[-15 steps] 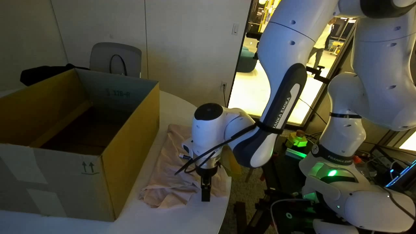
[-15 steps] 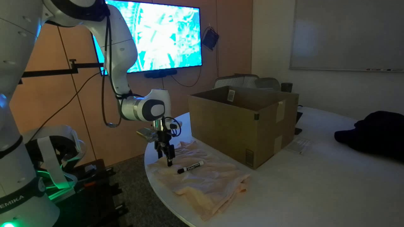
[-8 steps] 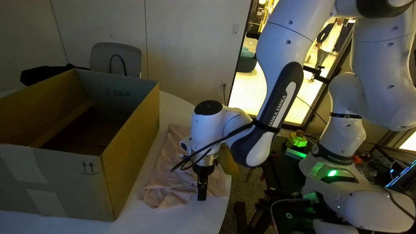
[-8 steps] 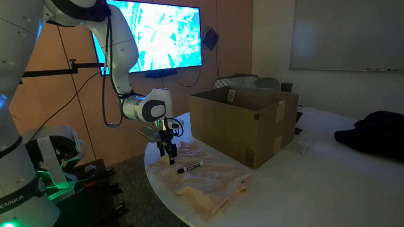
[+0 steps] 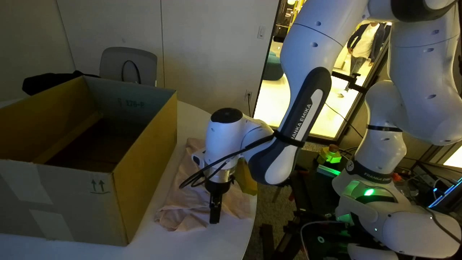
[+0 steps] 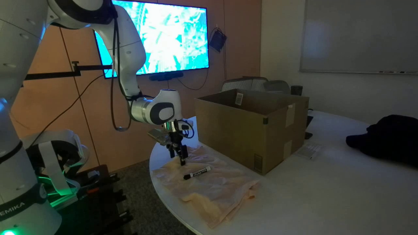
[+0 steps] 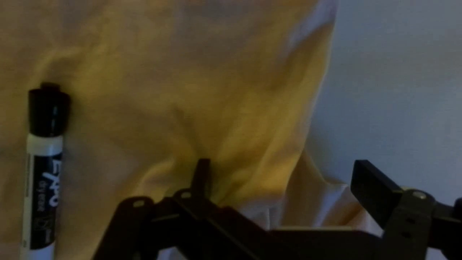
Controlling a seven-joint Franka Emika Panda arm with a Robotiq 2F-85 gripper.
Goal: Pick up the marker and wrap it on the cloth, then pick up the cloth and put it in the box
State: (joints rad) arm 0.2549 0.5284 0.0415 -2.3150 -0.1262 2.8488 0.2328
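I have the tool (image 7: 283, 177) spread wide, holding nothing, low over the cloth (image 6: 215, 192); I can't tell whether the two touch. The marker (image 6: 197, 173) lies loose on the cloth, near the tool but apart from it. I'd count the marker as placed and the wrap as not yet made, since no fold covers it. Left for me, then: turn the cloth over the marker, pick both up and get them into the box (image 6: 232, 130).

The cloth is spread and creased along the rounded edge of the white counter (image 6: 336, 195), with the box standing farther in from that edge. A black heap (image 6: 388, 137) lies on the counter beyond the box. It's dim in there, with a glowing screen (image 6: 173, 39), a whiteboard (image 6: 359, 36) and, in an exterior view, a person (image 5: 364, 43) seen through a bright doorway (image 5: 276, 97).
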